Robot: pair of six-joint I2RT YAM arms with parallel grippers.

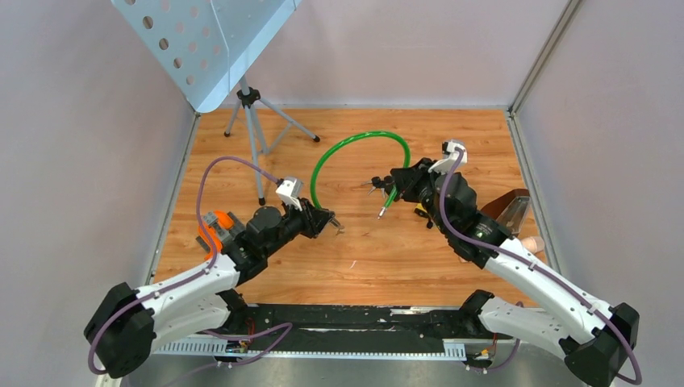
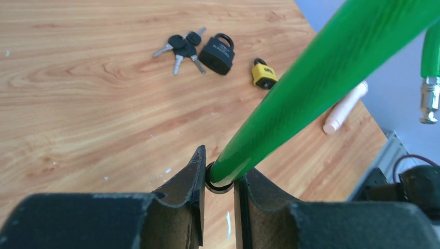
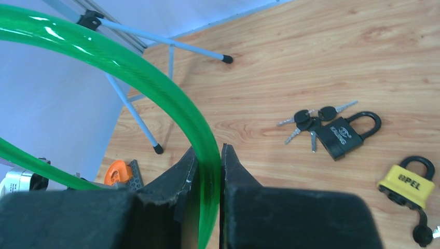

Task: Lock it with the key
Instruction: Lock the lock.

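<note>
Judging by the setup, the green cable (image 1: pixel 356 136) is kept off the table (image 1: pixel 387 258) as an arch, probably so its two ends can be brought together before anything gets locked. One end is pinched by the left gripper (image 2: pixel 220 174), jaws narrow around it. The cable is squeezed further along by the right gripper (image 3: pixel 209 155), jaws just as narrow, so the metal tip (image 2: pixel 429 101) hangs free between the arms.

The keys (image 3: pixel 308 122) aren't held by anything. They are lying on the right side of the table, touching the black padlock (image 3: pixel 345 135), with the yellow padlock (image 3: pixel 407 181) just beside.

Count: one cable, two padlocks, one bunch of what looks like four keys (the heads overlap, so it can't be sworn to). One more key seems to lie beside the yellow one.
</note>
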